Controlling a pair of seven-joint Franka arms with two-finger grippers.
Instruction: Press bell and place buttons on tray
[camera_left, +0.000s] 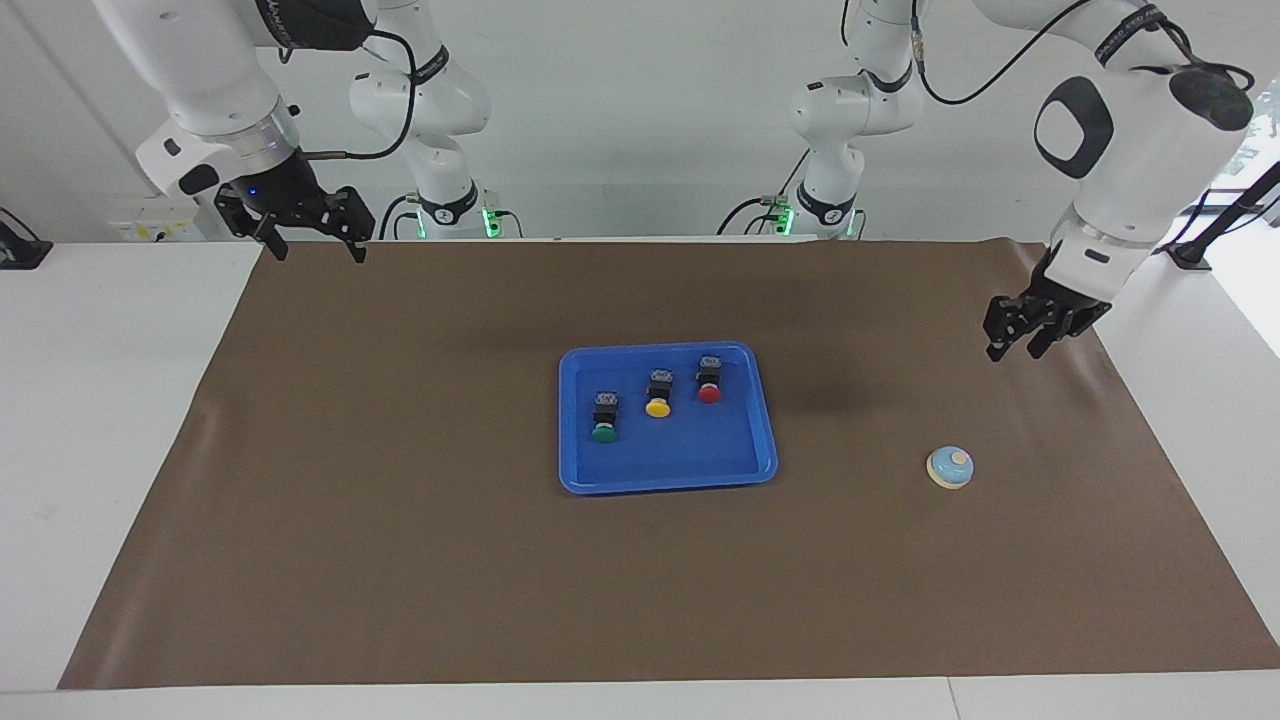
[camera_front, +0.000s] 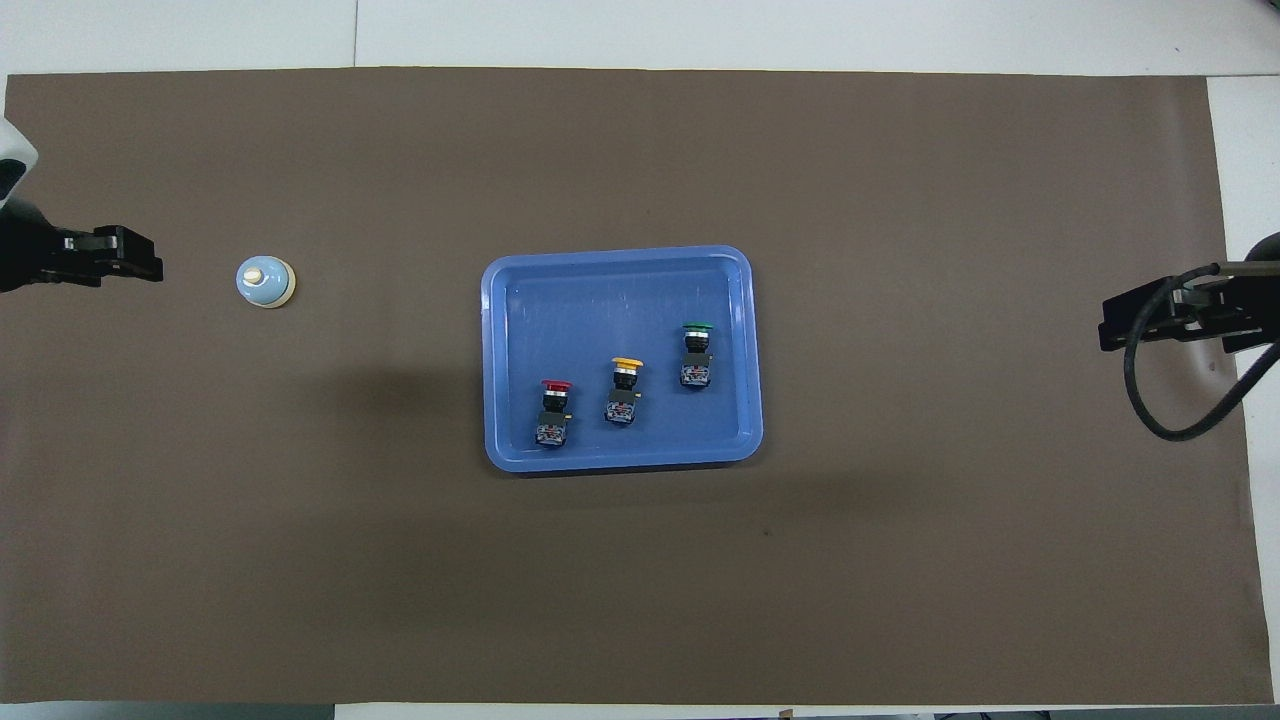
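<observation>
Facing view: the left tool (camera_left: 1015, 350) hangs up in the air over the brown mat (camera_left: 400, 500), close to the mat's edge at the left arm's end of the counter (camera_left: 100, 350). Its two fingers are apart, and there is nothing between them. It holds nothing.

The bell (camera_left: 949, 467) sits on the mat, low down under the height of this tool and a bit away from it. The tool does not touch the bell. There is bare mat between them. In the overhead view, the bell lies between the left tool and the tray (camera_left: 668, 486). It is much closer to the tool than to the tray.

The blue tray lies in the middle of the mat, well apart from both tools. The three buttons are in it, in a slanted row. The red button (camera_left: 709, 380) is the one closest to the left tool. The yellow button (camera_left: 658, 394) is in the middle. The green button (camera_left: 603, 418) is the one closest to the right tool. They lie on their sides, and none of them touch each other.

The right tool (camera_left: 320, 252) waits up in the air over the edge of the mat at the right arm's end. Its fingers are spread wide and it holds nothing. It is far from the tray and farthest of all from the bell.
</observation>
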